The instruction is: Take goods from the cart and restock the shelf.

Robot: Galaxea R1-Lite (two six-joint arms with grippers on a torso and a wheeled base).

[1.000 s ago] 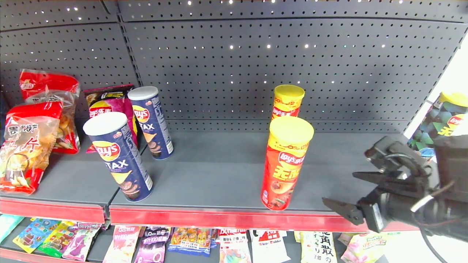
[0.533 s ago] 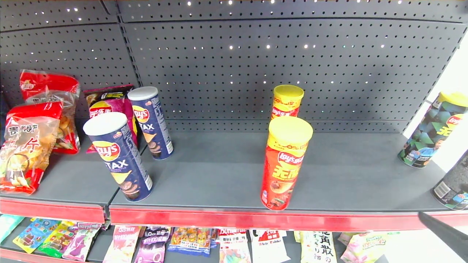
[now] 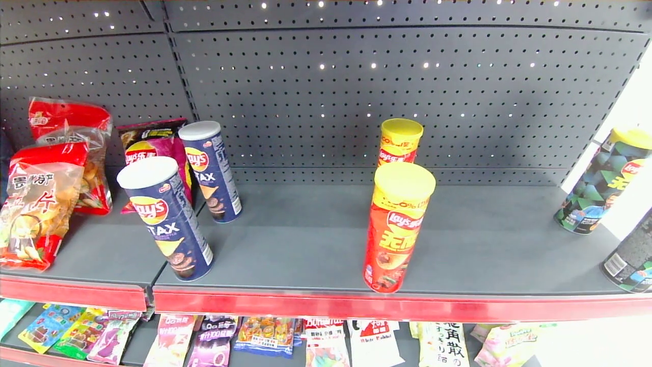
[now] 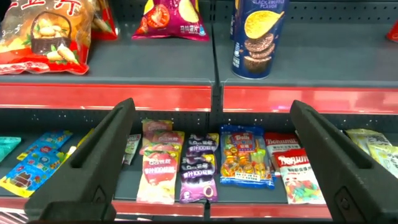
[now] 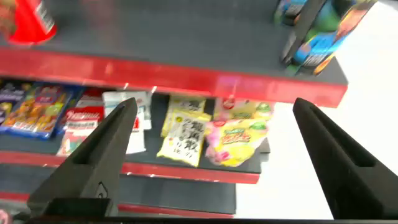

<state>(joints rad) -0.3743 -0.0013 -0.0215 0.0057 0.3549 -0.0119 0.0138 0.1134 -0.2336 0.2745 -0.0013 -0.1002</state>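
**Presently: both grippers wide and empty before the stocked shelf**

Currently the left gripper [image 4: 212,104] is seen with its two dark fingers spread well apart and nothing held between them. It is pointed at the red front lip of the shelf [image 3: 316,244], near the front blue chip can [image 3: 165,219], and the candy packets [image 4: 199,168] of the lower tier are framed between its fingers. The right gripper [image 5: 216,102] is likewise spread wide and empty, and is pointed at the shelf's right end.

On the grey shelf the goods are stood upright. The front blue chip can is placed near the edge toward the left, with the rear blue chip can [image 3: 211,171] behind it. Right of centre, the front red chip can [image 3: 397,229] is set close to the lip, and the rear red chip can [image 3: 400,140] is set near the pegboard back panel [image 3: 407,76]; both are capped in yellow. At the right end a green-patterned can [image 3: 603,183] is placed, and a dark can [image 3: 631,260] is cut off by the frame nearer the front. Snack bags [image 3: 38,204] are leaned at the left end.
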